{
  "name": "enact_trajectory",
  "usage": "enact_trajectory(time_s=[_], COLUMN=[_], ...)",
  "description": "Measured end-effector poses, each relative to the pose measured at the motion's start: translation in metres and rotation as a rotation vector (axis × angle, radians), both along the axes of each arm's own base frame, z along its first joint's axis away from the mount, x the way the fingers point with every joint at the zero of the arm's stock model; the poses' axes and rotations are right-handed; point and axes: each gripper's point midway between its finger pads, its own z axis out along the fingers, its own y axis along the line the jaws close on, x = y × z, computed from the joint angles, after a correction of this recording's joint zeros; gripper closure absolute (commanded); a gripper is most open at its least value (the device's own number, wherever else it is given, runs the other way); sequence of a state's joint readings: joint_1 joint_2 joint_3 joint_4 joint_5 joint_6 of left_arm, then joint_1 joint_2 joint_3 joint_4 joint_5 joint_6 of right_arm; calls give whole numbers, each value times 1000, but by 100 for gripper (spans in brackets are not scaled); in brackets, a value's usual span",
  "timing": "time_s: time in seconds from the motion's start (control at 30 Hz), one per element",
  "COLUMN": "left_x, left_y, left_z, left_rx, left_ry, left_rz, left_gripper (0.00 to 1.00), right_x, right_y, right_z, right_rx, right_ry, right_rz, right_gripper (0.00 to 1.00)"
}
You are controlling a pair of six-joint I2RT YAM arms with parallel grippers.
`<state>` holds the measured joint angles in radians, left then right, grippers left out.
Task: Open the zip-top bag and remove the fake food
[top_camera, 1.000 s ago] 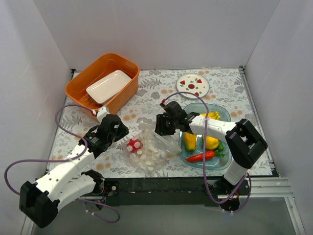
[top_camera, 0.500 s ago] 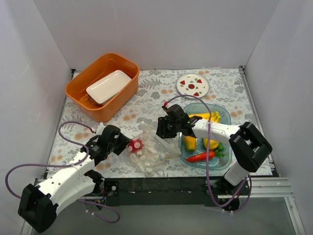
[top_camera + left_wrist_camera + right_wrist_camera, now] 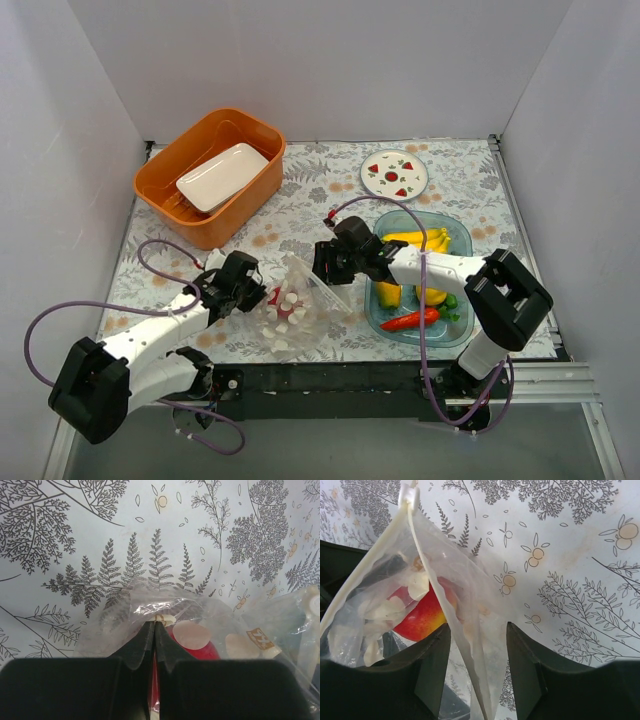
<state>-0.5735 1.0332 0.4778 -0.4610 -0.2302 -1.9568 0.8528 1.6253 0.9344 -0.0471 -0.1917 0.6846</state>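
Observation:
The zip-top bag (image 3: 297,312) lies at the table's front middle, clear with white dots. My left gripper (image 3: 257,297) is shut on its left edge; the left wrist view shows the jaws (image 3: 154,625) pinching plastic, with a red round fruit (image 3: 201,653) behind. My right gripper (image 3: 327,271) is at the bag's right top edge. In the right wrist view it (image 3: 477,626) is open, with the bag's white zip rim (image 3: 420,540) running between the fingers and a red-yellow fruit (image 3: 418,618) inside. More fake food lies in the blue tray (image 3: 458,236): yellow pieces (image 3: 432,292), a red pepper (image 3: 410,321).
An orange bin (image 3: 160,178) holding a white dish (image 3: 222,175) stands at the back left. A round plate (image 3: 395,175) printed with strawberries sits at the back right. White walls close in three sides.
My left gripper has moved down onto the bag's left edge and shut on it. The bag has bunched up and shifted slightly left. My right gripper stayed at the bag's right edge.

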Motion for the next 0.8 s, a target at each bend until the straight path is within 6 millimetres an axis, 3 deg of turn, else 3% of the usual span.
enact_trajectory(time_s=[0.27, 0.5, 0.8], left_x=[7, 10, 13], left_y=[-4, -6, -8], left_z=[-7, -18, -20], left_rx=[13, 39, 50], left_ry=[-7, 2, -6], left_rz=[-23, -49, -73], left_gripper=[100, 100, 100], right_x=[-17, -37, -46], right_y=[14, 24, 27], right_z=[5, 15, 11], right_rx=[11, 21, -62], right_ry=[-43, -123, -213], right_rz=[80, 198, 259], right_gripper=[37, 18, 17])
